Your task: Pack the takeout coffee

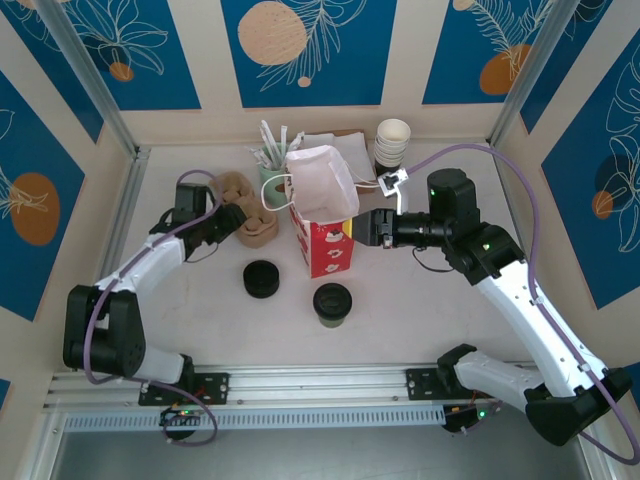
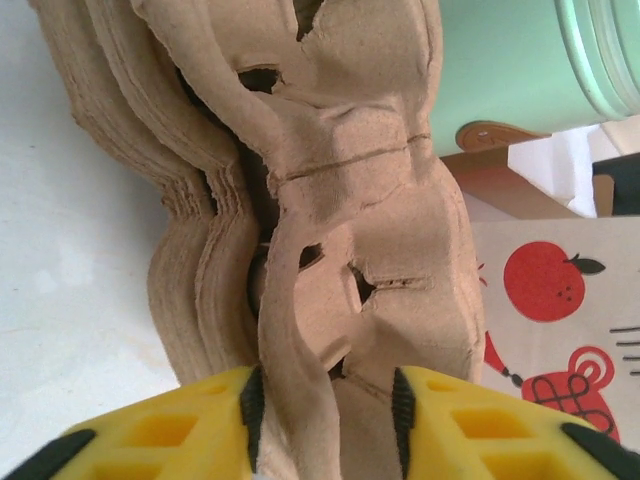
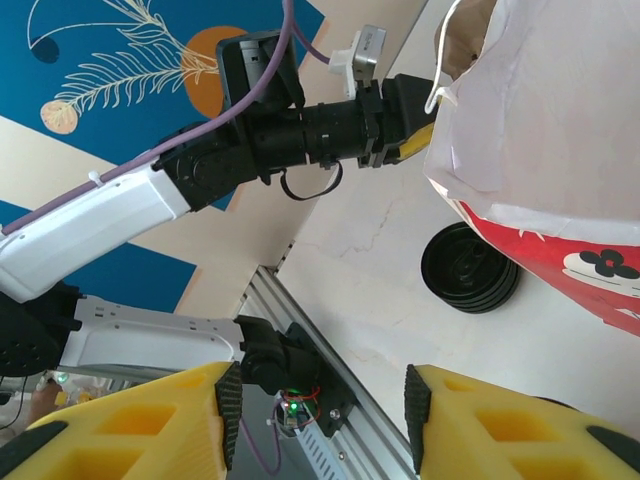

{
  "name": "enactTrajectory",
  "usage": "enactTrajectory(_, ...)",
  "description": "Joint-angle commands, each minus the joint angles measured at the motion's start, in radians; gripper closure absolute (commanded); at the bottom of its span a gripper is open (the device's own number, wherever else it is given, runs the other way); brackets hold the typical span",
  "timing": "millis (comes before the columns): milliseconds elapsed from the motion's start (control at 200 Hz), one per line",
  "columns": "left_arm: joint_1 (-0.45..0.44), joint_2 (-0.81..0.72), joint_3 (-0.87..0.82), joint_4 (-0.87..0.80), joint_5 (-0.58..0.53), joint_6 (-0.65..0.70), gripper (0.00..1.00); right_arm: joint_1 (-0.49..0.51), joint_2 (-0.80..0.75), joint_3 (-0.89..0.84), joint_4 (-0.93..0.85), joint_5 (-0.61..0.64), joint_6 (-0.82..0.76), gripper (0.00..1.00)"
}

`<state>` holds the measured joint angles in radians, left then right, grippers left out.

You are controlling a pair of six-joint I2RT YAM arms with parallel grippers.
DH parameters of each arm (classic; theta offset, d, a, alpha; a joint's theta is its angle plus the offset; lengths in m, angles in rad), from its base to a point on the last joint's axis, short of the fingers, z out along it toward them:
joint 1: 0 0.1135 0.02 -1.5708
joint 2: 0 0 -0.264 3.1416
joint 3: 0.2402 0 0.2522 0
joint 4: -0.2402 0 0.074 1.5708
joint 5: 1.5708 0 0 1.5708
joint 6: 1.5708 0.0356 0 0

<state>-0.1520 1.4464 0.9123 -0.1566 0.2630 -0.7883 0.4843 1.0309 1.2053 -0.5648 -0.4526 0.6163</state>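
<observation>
The takeout coffee point(image 1: 332, 303), a dark olive cup with a black lid, stands upright on the table in front of the red-and-white bag point(image 1: 322, 215). The bag stands open-mouthed between my two arms. My left gripper point(image 1: 228, 222) is at the stack of brown cardboard cup carriers point(image 1: 250, 222). In the left wrist view its yellow fingers point(image 2: 200, 435) are open astride the near rim of the top carrier point(image 2: 350, 250). My right gripper point(image 1: 362, 228) hovers beside the bag's right side, open, with nothing between its fingers point(image 3: 130, 425). The bag point(image 3: 540, 120) is at the upper right of that view.
A squat stack of black lids point(image 1: 262, 279) lies left of the coffee. White cups point(image 1: 392, 142), a mint-green holder with sticks point(image 1: 272, 170) and brown paper point(image 1: 345, 150) stand along the back wall. An aluminium rail point(image 1: 320, 380) runs along the near edge.
</observation>
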Motion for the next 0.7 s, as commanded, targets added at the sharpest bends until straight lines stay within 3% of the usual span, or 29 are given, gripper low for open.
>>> enactTrajectory(0, 0.015, 0.020, 0.034, 0.041, 0.033, -0.013, 0.67, -0.006, -0.009, 0.016, -0.014, -0.013, -0.001, 0.52)
enactTrajectory(140, 0.015, 0.027, 0.037, 0.054, 0.044, -0.013, 0.79, -0.007, -0.011, 0.016, -0.019, -0.012, 0.001, 0.52)
enactTrajectory(355, 0.015, -0.005, 0.051, 0.061, 0.055, -0.005, 0.88, -0.012, -0.015, 0.015, -0.025, 0.008, 0.014, 0.56)
enactTrajectory(695, 0.015, -0.160, 0.141, -0.129, -0.020, 0.060, 0.90, -0.012, -0.030, 0.007, 0.015, -0.016, 0.031, 0.56)
